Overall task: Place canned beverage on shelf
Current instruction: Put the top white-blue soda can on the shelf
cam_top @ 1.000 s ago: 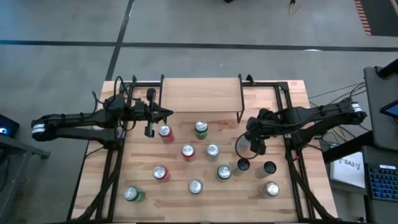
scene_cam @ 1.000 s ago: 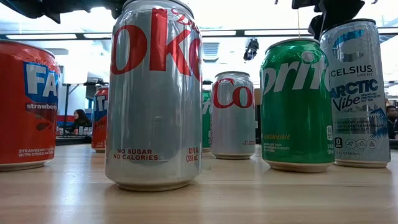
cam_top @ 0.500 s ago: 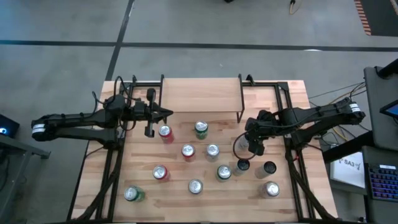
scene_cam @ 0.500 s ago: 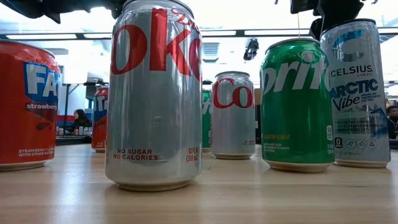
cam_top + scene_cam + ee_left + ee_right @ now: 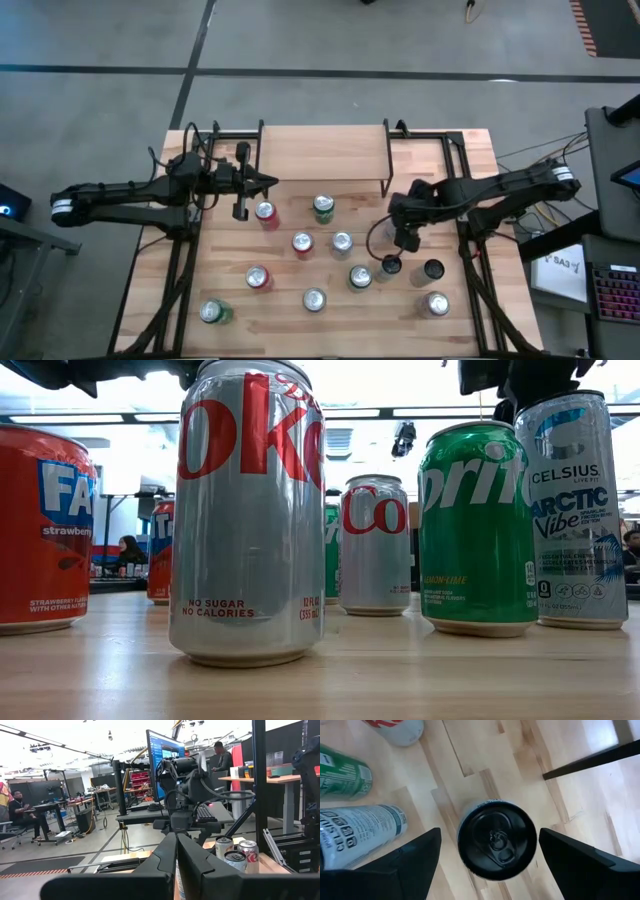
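- Step in hand: approach to pick-up. The right pincer (image 5: 392, 243) hangs at right of centre in the high view, directly above a black-topped can (image 5: 497, 840); in the right wrist view that can sits centred between the two spread fingers (image 5: 415, 857), which do not touch it. Nothing is held.
- Left pincer (image 5: 268, 181): at centre left of the high view, fingers pressed together and empty, beside the shelf's left end; this arm waits.
- Shelf (image 5: 325, 152): upper centre of the high view, on black legs; its board carries no can.
- Next move, as judged: lower the right pincer until the fingers flank the can's wall, close, lift clear of the neighbouring cans, then carry up-frame to the shelf. The Celsius can (image 5: 360, 827) stands near; a finger could knock it on the way down.
- Containers: about a dozen cans stand upright on the tabletop (image 5: 290, 320), among them Diet Coke (image 5: 248, 510), Sprite (image 5: 477, 525) and Fanta (image 5: 45, 525). The black-topped can's tab lies flat, so it appears sealed; contents of all cans cannot be seen.
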Robot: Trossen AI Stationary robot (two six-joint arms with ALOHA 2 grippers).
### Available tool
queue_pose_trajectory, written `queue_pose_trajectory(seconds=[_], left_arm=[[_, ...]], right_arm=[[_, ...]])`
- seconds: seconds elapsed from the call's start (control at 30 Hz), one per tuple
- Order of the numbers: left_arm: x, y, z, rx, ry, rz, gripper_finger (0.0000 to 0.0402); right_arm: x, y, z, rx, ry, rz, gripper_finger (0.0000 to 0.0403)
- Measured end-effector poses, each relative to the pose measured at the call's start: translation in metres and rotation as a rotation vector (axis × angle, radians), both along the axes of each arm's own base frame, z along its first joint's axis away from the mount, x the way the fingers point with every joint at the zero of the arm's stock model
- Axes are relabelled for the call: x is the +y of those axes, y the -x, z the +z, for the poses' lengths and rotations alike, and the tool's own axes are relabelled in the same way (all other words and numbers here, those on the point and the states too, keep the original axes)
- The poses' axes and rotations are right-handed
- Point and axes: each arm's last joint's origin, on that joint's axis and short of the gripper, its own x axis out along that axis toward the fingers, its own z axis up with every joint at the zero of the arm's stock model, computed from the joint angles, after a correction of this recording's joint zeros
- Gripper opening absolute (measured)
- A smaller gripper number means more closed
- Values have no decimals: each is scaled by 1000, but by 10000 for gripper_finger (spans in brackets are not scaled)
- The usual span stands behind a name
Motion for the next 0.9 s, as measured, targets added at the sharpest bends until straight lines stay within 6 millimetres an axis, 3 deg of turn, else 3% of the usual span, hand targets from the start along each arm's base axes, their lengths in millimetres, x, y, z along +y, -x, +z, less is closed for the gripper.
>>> queue_pose_trajectory(seconds=[0.67,0.9], left_arm=[[0,0,0,0,3,-1,0],[0,0,0,0,8,-2,0]], right_arm=[[3,-18,-27,146,26,-18,324],[3,-20,-29,151,26,-20,264]])
